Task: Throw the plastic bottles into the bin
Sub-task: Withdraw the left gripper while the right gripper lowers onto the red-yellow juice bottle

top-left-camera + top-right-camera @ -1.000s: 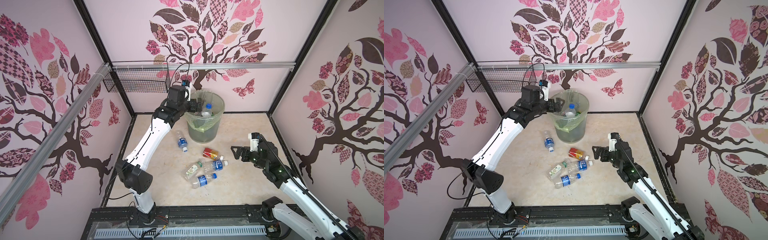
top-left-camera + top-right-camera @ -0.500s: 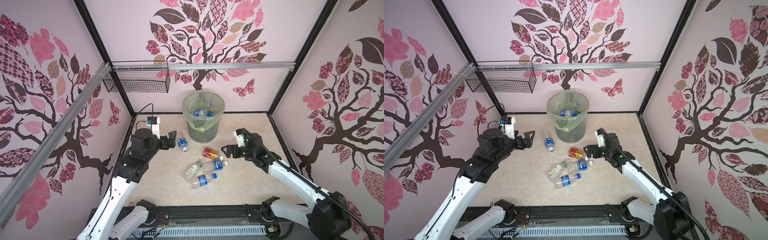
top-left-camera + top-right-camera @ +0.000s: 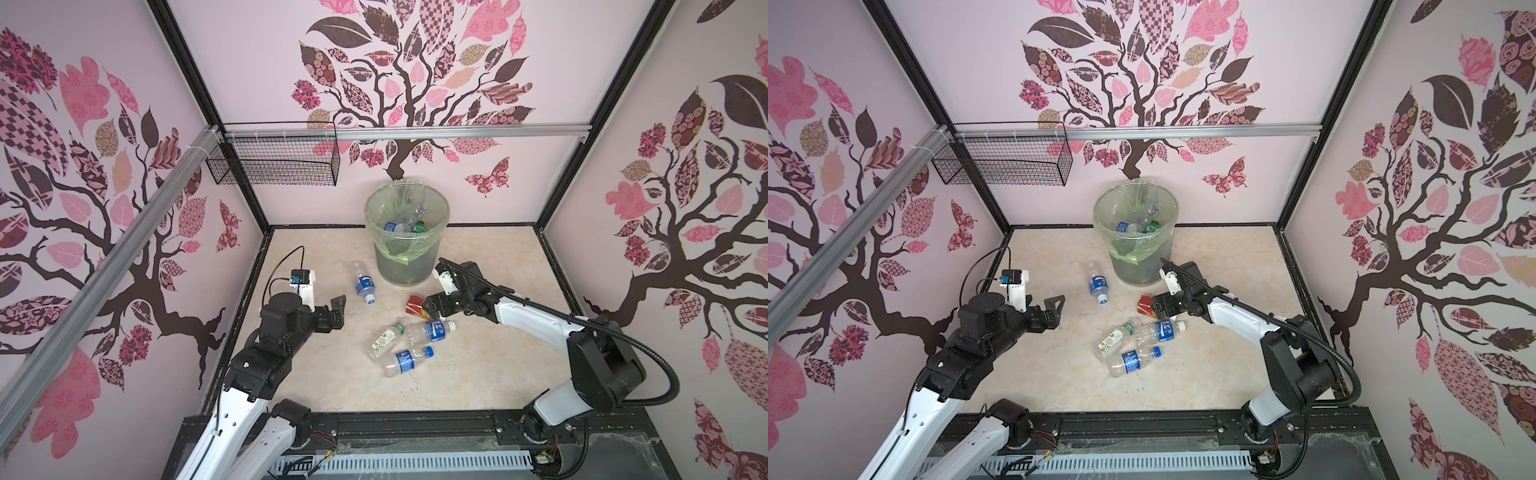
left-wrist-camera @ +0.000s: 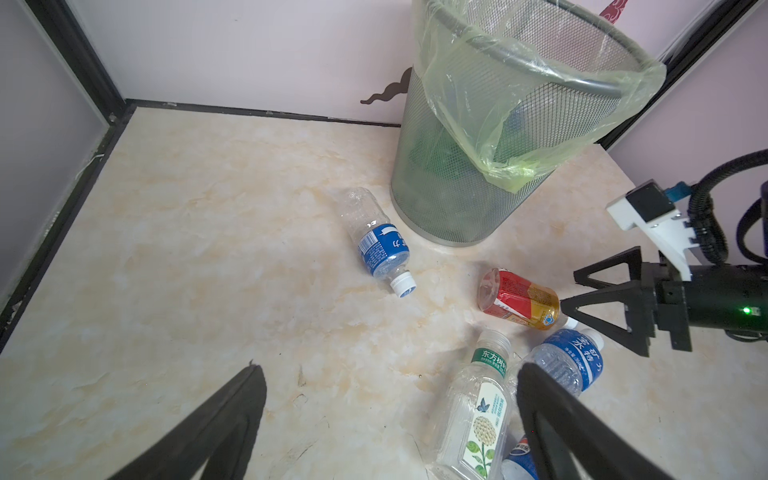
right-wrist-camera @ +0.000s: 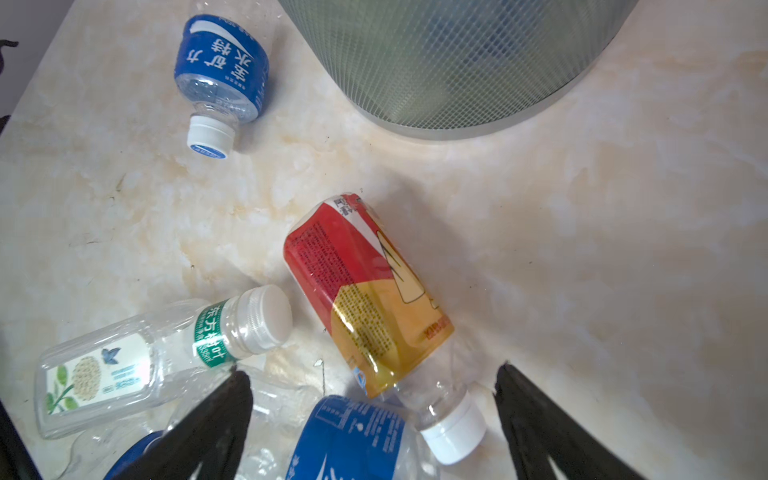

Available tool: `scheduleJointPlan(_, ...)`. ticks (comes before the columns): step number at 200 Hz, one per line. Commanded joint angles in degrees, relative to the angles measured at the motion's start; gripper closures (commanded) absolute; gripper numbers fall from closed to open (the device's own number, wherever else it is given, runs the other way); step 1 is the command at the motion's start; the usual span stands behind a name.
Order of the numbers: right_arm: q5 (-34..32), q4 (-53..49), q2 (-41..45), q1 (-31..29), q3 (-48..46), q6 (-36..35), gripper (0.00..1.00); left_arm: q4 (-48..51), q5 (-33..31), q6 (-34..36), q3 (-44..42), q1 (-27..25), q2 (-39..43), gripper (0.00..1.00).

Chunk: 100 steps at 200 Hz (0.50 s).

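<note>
Bottle, red-yellow label (image 5: 365,299), on its side just beside bin (image 3: 401,266). My right gripper (image 5: 372,372) is wide open and empty, astride its cap end. I'd reach further over the body before closing, since blue-label bottle (image 5: 353,436) crowds it. Left gripper (image 3: 336,311) is open, empty.

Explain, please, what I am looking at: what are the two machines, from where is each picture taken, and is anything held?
These are two robot arms, each ending in a two-fingered tool. Two pictures look down on the whole booth from above; the other two come from a camera on each arm's wrist. Five plastic bottles lie on the table near the bin, which already holds more. The left tool is open and empty. The right tool is open too, at the cap end of the red-yellow bottle, not gripping it, so nothing is held.
</note>
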<state>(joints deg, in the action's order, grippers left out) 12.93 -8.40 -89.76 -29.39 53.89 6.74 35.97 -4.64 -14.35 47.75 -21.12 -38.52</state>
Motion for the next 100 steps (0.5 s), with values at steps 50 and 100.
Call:
scheduleJointPlan(50, -0.34, 4.01, -10.44, 0.03, 4.60, -1.19, 0.08, 0.31, 0.89, -0.51, -1.25, 0.15, -1.31, 0.02)
scheduleJointPlan(100, 0.24, 5.62, -14.49, 0.09, 5.59, 0.31, 0.11, -0.08, 0.96, -0.68, -1.42, 0.20, -1.49, 0.02)
